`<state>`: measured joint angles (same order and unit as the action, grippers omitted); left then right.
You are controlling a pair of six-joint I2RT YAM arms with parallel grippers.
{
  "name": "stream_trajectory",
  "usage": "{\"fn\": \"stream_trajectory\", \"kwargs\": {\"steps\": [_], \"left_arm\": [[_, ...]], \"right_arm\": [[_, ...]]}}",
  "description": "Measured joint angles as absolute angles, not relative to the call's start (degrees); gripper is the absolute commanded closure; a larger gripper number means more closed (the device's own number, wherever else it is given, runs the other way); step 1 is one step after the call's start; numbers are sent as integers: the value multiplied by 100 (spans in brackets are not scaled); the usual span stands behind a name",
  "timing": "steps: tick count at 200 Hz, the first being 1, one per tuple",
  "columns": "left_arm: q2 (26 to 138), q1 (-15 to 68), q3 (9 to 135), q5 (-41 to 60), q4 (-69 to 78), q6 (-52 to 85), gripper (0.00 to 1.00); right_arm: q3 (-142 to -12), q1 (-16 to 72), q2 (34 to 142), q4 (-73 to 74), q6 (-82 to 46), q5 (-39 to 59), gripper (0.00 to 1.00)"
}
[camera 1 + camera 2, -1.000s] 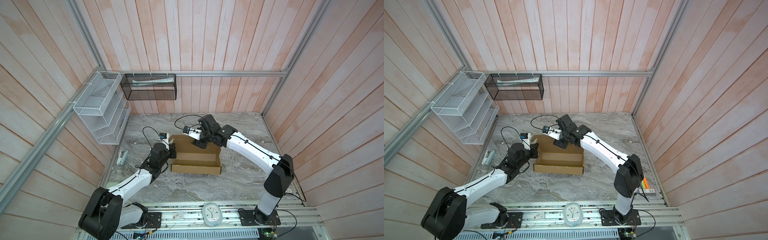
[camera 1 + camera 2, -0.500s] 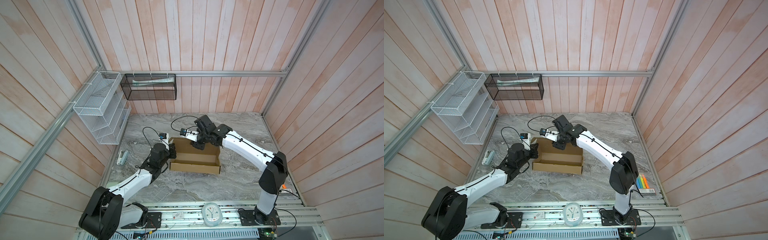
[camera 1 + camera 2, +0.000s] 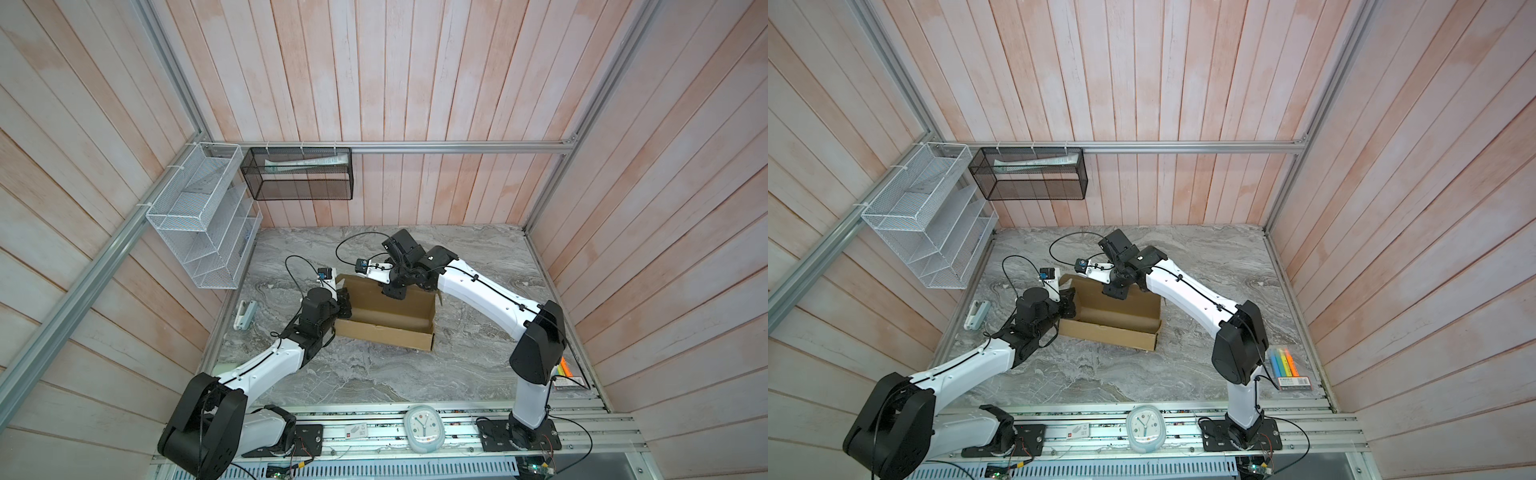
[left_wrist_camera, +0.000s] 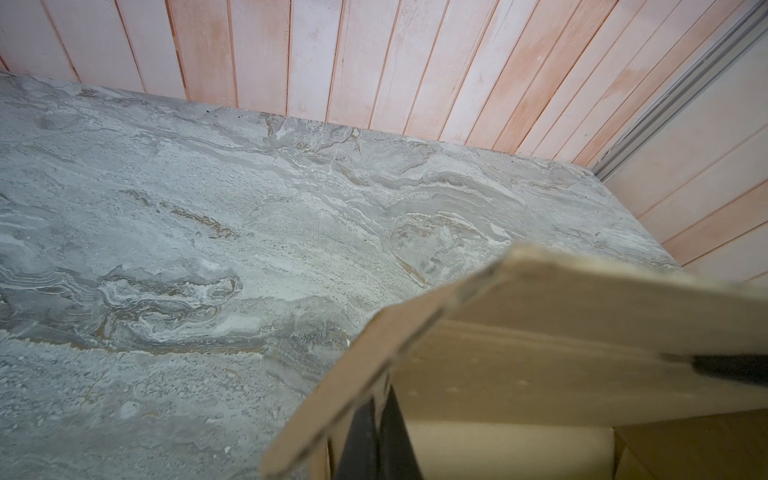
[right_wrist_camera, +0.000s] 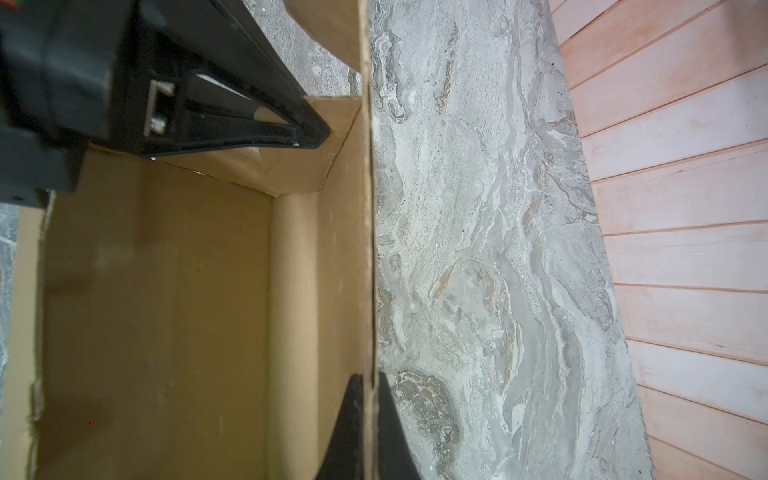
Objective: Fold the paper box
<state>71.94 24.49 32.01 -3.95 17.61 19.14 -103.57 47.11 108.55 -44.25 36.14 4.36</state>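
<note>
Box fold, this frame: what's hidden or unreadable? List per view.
- Both top views: fingertips of left hand and right hand on the paper box, hidden under the hands' own bodies.
- Left wrist view: cardboard at the lens blurred; which flap, unclear.
- Right wrist view: box floor cut off by the frame edge.
- In a top view: highlighter pack mostly behind the right arm; label too small.
- White item left of the box: too small to identify.

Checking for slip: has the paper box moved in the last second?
Yes: paper box slid slightly left, toward the white wire rack, judged against the clock.
</note>
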Motion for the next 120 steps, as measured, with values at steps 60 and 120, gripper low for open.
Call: {"fn": "stream_trajectory", "kwargs": {"steps": [60, 120], "left_arm": [[7188, 2449, 3201, -456, 1741, 1914, 90], [7059, 2449, 3203, -499, 1719, 1920, 75]], "right_arm": [[-10357, 4722, 10855, -4421, 3629, 392, 100], [-10357, 4722, 10855, -4425, 3629, 353, 100]]}}
